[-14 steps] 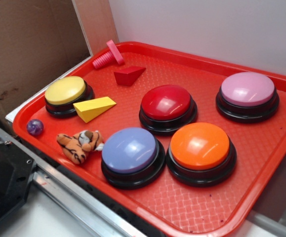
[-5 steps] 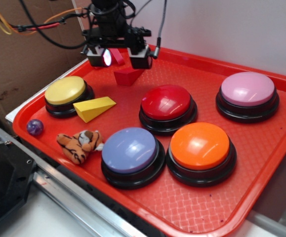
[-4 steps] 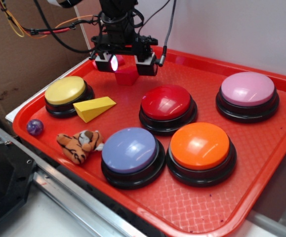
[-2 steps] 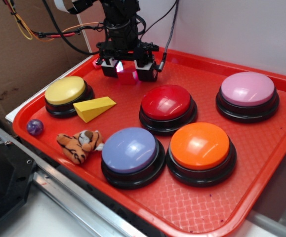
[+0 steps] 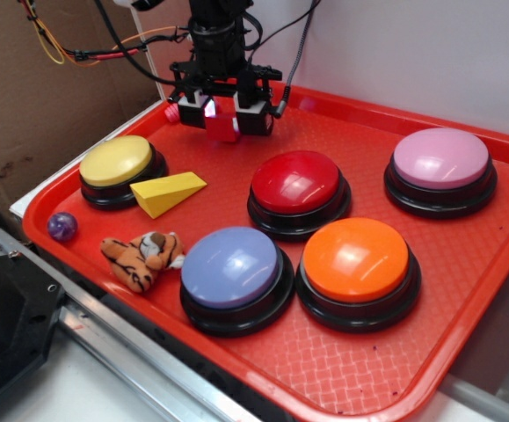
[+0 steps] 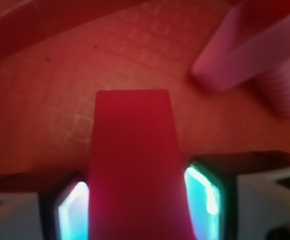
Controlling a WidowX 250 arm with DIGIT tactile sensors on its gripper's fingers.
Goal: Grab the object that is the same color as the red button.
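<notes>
One red wedge point(image 5: 222, 128) btwn gripper point(image 5: 225, 115) fingers.

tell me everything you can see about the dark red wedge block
The dark red wedge block is a small, matte, solid piece with flat faces. It sits between the fingers of the gripper, which is shut on it, near the back of the red tray. The wrist view shows it filling the gap between the pads. Whether it touches the tray is unclear.
</notes>
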